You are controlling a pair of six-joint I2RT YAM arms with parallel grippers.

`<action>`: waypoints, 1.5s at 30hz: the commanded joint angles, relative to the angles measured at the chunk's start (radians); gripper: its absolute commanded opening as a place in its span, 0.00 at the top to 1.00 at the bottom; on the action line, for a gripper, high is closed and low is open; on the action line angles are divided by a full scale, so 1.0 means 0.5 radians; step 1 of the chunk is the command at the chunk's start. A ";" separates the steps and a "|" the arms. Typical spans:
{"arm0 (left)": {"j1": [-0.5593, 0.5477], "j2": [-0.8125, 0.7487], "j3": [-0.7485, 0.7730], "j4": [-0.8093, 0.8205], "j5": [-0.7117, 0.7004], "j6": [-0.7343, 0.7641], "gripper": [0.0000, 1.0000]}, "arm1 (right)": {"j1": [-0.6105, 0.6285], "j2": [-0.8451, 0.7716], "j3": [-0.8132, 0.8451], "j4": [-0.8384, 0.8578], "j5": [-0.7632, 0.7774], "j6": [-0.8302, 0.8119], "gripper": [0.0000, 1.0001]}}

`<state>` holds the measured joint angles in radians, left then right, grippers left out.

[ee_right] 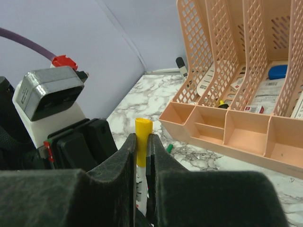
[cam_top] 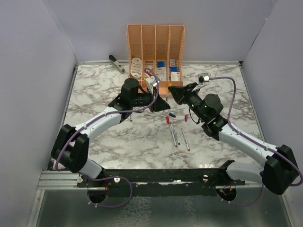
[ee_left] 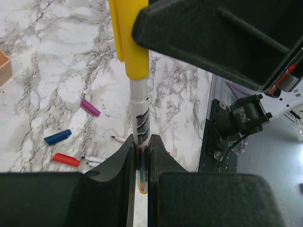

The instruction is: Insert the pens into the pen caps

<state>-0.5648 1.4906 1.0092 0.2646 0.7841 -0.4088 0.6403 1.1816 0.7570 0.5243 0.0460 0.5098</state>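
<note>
Pen: held up off the surface, its barrel clamped near the lower end by the left gripper, which was clenched on it. Yellow cap: set over the pen's far end and pinched by the right gripper, likewise clenched. The two were lined up end to end, presumably so the cap could be pushed straight along the barrel. Whether it was fully seated could not be told. A purple cap, blue cap and red cap were noted lying loose below, near other uncapped pens. The work was held just in front of the orange desk organiser, probably to keep it clear.
</note>
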 commanded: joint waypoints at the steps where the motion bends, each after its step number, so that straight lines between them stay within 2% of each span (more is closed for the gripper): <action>1: 0.007 -0.062 0.009 0.081 -0.063 0.013 1.00 | 0.007 -0.058 -0.027 -0.081 -0.028 -0.035 0.99; 17: 0.013 -0.072 0.058 0.075 -0.119 0.016 1.00 | 0.008 0.042 -0.031 -0.133 -0.136 -0.005 0.99; 28: 0.067 -0.087 0.154 0.148 -0.265 -0.020 1.00 | 0.008 0.207 0.035 -0.437 -0.341 -0.110 0.99; 45: 0.302 -0.079 0.230 0.332 -0.427 -0.158 1.00 | 0.097 0.507 0.152 -0.832 -0.504 -0.221 0.99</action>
<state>-0.4824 1.4906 1.0157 0.1921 0.6880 -0.4591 0.6395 1.3682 0.8795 0.4324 -0.0788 0.4469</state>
